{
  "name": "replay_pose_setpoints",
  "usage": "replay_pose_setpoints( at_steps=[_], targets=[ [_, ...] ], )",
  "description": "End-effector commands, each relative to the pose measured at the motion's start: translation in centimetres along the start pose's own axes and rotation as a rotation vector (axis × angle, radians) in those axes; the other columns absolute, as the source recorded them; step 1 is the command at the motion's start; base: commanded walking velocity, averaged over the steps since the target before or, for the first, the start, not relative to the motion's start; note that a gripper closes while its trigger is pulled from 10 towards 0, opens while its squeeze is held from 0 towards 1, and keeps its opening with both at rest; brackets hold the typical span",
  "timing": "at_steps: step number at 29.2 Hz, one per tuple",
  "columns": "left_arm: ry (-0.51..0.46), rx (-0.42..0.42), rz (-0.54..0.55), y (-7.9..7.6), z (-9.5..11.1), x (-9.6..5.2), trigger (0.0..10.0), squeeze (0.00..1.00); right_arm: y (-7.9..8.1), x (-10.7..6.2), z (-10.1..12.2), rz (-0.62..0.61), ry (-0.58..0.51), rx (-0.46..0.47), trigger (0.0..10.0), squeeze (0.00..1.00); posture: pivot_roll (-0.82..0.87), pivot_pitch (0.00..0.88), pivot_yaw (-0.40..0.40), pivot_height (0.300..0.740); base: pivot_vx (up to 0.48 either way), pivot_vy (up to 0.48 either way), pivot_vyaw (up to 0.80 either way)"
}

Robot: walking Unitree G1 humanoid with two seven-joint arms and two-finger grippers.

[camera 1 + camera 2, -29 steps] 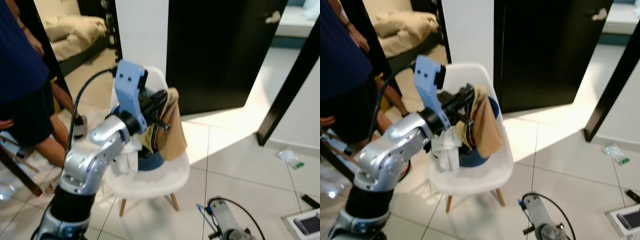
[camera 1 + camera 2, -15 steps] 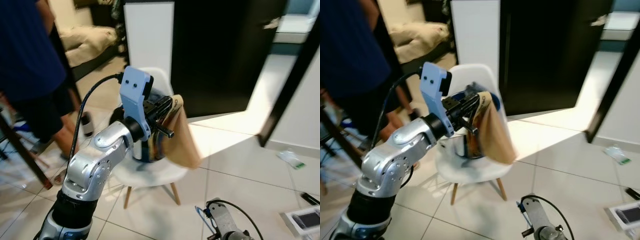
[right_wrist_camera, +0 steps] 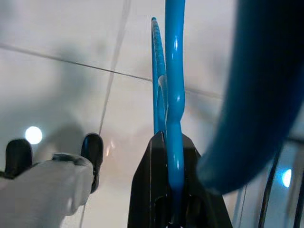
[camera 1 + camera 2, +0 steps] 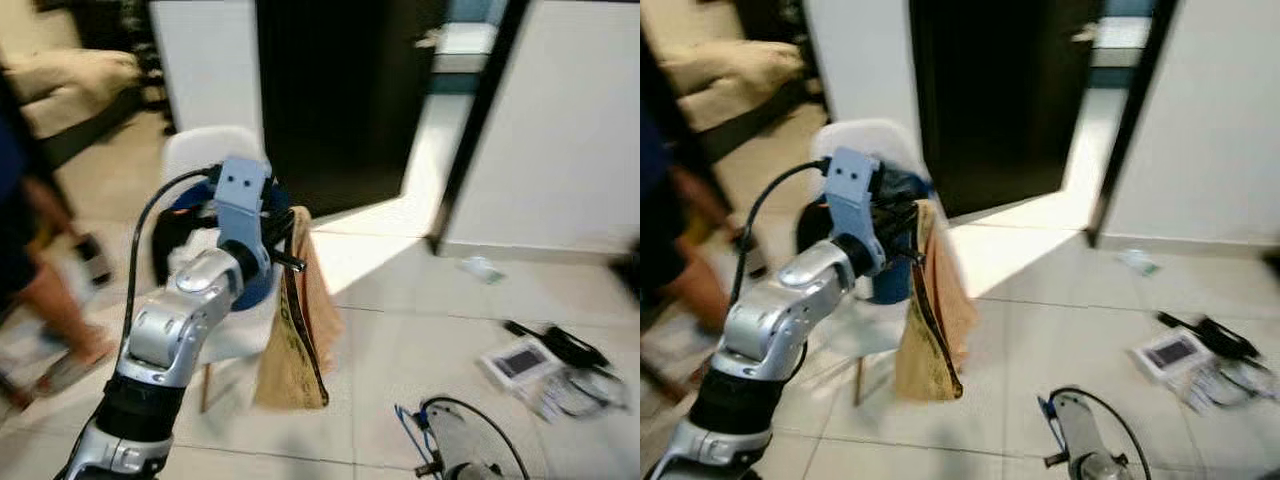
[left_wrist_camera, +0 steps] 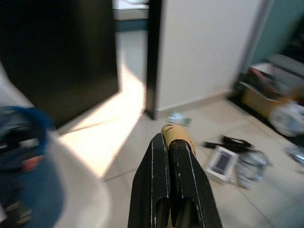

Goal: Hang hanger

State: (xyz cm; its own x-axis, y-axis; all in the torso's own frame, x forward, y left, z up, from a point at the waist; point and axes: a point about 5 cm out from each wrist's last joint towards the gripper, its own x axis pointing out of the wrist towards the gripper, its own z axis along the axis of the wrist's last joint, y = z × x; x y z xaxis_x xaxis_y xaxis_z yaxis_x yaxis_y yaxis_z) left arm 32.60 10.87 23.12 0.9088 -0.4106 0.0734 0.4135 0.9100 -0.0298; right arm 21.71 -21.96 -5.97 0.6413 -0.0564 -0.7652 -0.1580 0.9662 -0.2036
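My left gripper (image 4: 284, 243) is shut on the top edge of a tan garment (image 4: 299, 335). The garment hangs free to just above the floor, in front of a white chair (image 4: 196, 156). In the left wrist view the black fingers (image 5: 159, 156) are pressed together, with a fold of the tan garment (image 5: 177, 134) at their tip. Low at the bottom of the eye views sits my right arm (image 4: 456, 468), and a thin blue hanger (image 4: 407, 424) sticks out beside it. The right gripper (image 3: 167, 138) is shut on the blue hanger (image 3: 174, 71) above the floor tiles.
A blue tub (image 4: 257, 284) stands on the chair. Behind the chair are a black door (image 4: 330, 90) and a lit doorway (image 4: 455, 60) beside a white wall (image 4: 570, 120). A flat box (image 4: 518, 362) and cables (image 4: 565, 348) lie on the tiles at right. A blurred person (image 4: 30, 250) is at left.
The view has swung to the right. My left gripper has pulled the tan garment away from the chair; it now hangs free beside the chair instead of draping over the tub.
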Motion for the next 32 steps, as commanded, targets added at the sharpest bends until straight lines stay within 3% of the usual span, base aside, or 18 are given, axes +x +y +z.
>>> replay_pose_setpoints(
  at_steps=[1, 7, 13, 15, 16, 17, 18, 19, 20, 21, 23, 24, 26, 27, 28, 29, 30, 32],
  targets=[
    [0.021, -0.01, 0.016, 0.3, -0.1, 0.0, 10.0, 0.0, 0.4, 0.0, 0.1, 0.017, -0.027, 0.02, 10.0, 0.0, 0.0, 0.0, 0.001, 0.74, 0.0, 0.0, -0.8],
    [0.054, -0.004, -0.028, -0.3, -0.5, 0.2, 10.0, 0.0, 0.7, -0.1, 0.9, 0.083, -0.102, -0.019, 10.0, 0.0, -0.02, 0.0, 0.006, 0.74, 0.0, 0.0, -0.8],
    [0.12, 0.135, -0.105, -0.3, -1.7, 0.2, 10.0, 0.0, 1.2, -0.2, 1.5, 0.156, -0.165, -0.018, 10.0, 0.0, -0.03, 0.0, 0.008, 0.74, 0.0, 0.0, -0.8],
    [0.14, 0.223, -0.178, -0.6, -2.8, 0.0, 10.0, 0.0, -4.4, -1.0, 10.8, 0.211, -0.394, -0.024, 10.0, 0.0, -0.04, 0.0, 0.016, 0.74, 0.0, 0.0, -0.8],
    [0.14, 0.223, -0.178, -0.6, -2.8, 0.0, 10.0, 0.0, -4.4, -1.0, 10.8, 0.211, -0.394, -0.024, 10.0, 0.0, -0.04, 0.0, 0.016, 0.74, 0.0, 0.0, -0.8],
    [0.139, 0.212, -0.191, -0.8, -3.4, 0.0, 10.0, 0.0, -5.8, -1.9, 13.7, 0.222, -0.475, -0.027, 10.0, 0.0, -0.05, 0.0, 0.017, 0.74, 0.0, 0.0, -0.8],
    [0.139, 0.212, -0.191, -0.8, -3.4, 0.0, 10.0, 0.0, -5.8, -1.9, 13.7, 0.222, -0.475, -0.027, 10.0, 0.0, -0.05, 0.0, 0.017, 0.74, 0.0, 0.0, -0.8],
    [0.13, 0.167, -0.149, -0.9, -4.3, -0.3, 10.0, 0.0, -6.4, -2.4, 15.4, 0.203, -0.527, -0.016, 10.0, 0.0, -0.06, 0.0, 0.021, 0.74, 0.0, 0.0, -0.8],
    [0.13, 0.167, -0.149, -0.9, -4.3, -0.3, 10.0, 0.0, -6.4, -2.4, 15.4, 0.203, -0.527, -0.016, 10.0, 0.0, -0.06, 0.0, 0.021, 0.74, 0.0, 0.0, -0.8],
    [0.142, 0.074, 0.018, -0.3, -6.6, -1.4, 10.0, 0.0, -5.9, -2.3, 15.3, 0.163, -0.543, 0.024, 10.0, 0.0, -0.07, 0.0, 0.02, 0.74, 0.0, 0.0, -0.8],
    [0.149, 0.057, 0.06, -0.1, -7.1, -1.7, 10.0, 0.0, -5.7, -2.3, 15.1, 0.156, -0.545, 0.033, 10.0, 0.0, -0.07, 0.0, 0.02, 0.74, 0.0, 0.0, -0.8],
    [0.154, -0.004, 0.156, 1.3, -7.6, -2.5, 10.0, 0.0, -5.5, -2.2, 14.6, 0.147, -0.544, 0.039, 10.0, 0.0, -0.07, 0.0, 0.013, 0.74, 0.0, 0.0, -0.8],
    [0.154, -0.004, 0.156, 1.3, -7.6, -2.5, 10.0, 0.0, -5.5, -2.2, 14.6, 0.147, -0.544, 0.039, 10.0, 0.0, -0.07, 0.0, 0.013, 0.74, 0.0, 0.0, -0.8],
    [0.188, -0.024, 0.238, 3.0, -8.8, -3.7, 10.0, 0.0, -5.4, -2.1, 13.9, 0.124, -0.542, 0.045, 10.0, 0.0, -0.07, 0.0, 0.004, 0.74, 0.0, 0.0, -0.8],
    [0.188, -0.024, 0.238, 3.0, -8.8, -3.7, 10.0, 0.0, -5.4, -2.1, 13.9, 0.124, -0.542, 0.045, 10.0, 0.0, -0.07, 0.0, 0.004, 0.74, 0.0, 0.0, -0.8],
    [0.241, -0.023, 0.321, 4.6, -10.8, -5.3, 10.0, 0.0, -5.3, -2.0, 13.1, 0.104, -0.539, 0.057, 10.0, 0.0, -0.07, 0.0, 0.0, 0.74, 0.0, 0.0, -0.8],
    [0.241, -0.023, 0.321, 4.6, -10.8, -5.3, 10.0, 0.0, -5.3, -2.0, 13.1, 0.104, -0.539, 0.057, 10.0, 0.0, -0.07, 0.0, 0.0, 0.74, 0.0, 0.0, -0.8],
    [0.314, -0.027, 0.381, 5.7, -13.0, -7.2, 10.0, 0.0, -5.2, -1.9, 12.4, 0.083, -0.527, 0.05, 10.0, 0.0, -0.07, 0.0, -0.002, 0.74, 0.0, 0.0, -0.8]
  ],
)
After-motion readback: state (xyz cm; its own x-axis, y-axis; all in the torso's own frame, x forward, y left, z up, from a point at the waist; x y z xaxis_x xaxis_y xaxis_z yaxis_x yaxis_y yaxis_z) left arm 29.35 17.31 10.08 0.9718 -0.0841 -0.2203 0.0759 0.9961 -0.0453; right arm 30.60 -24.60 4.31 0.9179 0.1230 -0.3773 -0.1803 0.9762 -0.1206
